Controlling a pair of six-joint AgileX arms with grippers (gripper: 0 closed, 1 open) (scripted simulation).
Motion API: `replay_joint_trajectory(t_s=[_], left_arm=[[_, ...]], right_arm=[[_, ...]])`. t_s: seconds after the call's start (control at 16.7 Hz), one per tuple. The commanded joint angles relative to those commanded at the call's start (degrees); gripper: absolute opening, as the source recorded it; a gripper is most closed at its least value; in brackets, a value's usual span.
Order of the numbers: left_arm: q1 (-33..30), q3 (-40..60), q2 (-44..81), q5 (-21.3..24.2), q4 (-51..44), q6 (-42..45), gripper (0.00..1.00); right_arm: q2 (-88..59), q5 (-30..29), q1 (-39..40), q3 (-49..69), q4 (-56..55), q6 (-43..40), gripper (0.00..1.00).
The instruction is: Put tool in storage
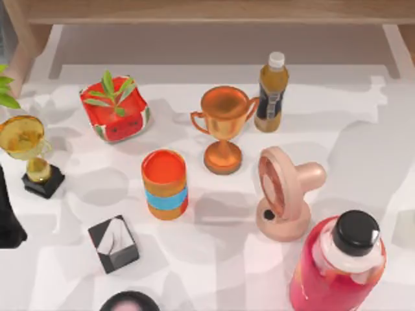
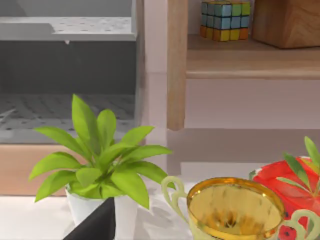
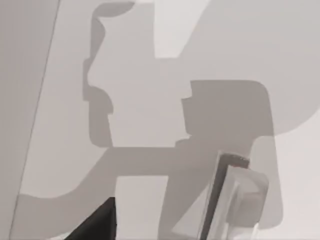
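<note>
White and light grey, the tool (image 3: pixel 231 200) lay flat on the pale table (image 3: pixel 150 100) just under the right arm's wrist camera, its long axis pointing away from the lens. I could not tell the right gripper's state. The left arm (image 1: pixel 9 214) waited at the table's left edge.

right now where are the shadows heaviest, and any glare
Right wrist view: broad hard-edged grey shadows cross the white table and lie over the tool. Top view: softer overlapping shadows beside the copper trophy. Left wrist view: bright reflections inside the gold cup.
</note>
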State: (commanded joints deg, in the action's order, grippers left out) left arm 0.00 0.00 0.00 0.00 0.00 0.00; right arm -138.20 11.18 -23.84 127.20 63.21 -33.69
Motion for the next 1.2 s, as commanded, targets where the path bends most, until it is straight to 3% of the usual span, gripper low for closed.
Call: replay_joint_trajectory(t_s=[0.3, 0.72, 1.2], left_arm=[[0.0, 0.0, 0.0, 0.0, 0.0, 0.0, 1.00], [0.0, 0.0, 0.0, 0.0, 0.0, 0.0, 1.00], [0.0, 0.0, 0.0, 0.0, 0.0, 0.0, 1.00]], right_arm=[[12.9, 8.9, -5.0, -19.3, -25.4, -13.0, 1.00], [28.4, 20.1, -12.5, -47.9, -69.6, -32.3, 1.00], [36.6, 27.4, -20.6, -77.1, -118.4, -48.4, 1.00]])
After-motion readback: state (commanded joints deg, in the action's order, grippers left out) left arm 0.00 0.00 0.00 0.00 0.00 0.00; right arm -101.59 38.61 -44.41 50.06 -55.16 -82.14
